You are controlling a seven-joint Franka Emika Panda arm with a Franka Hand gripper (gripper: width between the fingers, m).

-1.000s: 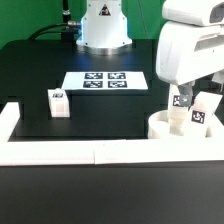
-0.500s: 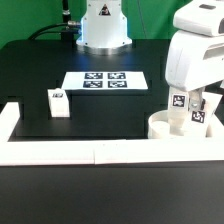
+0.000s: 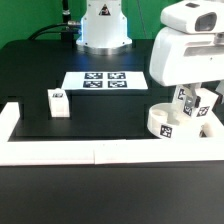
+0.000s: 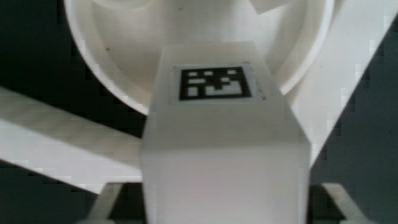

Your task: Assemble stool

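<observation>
Judged ~2/3 done: two legs (image 3: 204, 110) seemingly socketed in seat (image 3: 163, 124); gripper (image 3: 193, 100) astride one, gripping it; third leg (image 3: 58, 102) left loose on desk (image 3: 100, 120).

no words or numbers readable; only coded square tags on the marker board (image 3: 105, 80), the nine o'clock leg block (image 3: 58, 103), the seat and the legs in it.

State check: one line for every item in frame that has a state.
Seat: on the table by the border rail, two legs standing in it.
Leg at the pincer: rising from the seat, tag facing the wrist camera.
Loose leg: lying alone at the exterior view's left, untouched.
Pincer: fingers either side of that leg, gripping it.
Marker board: flat on the table.
</observation>
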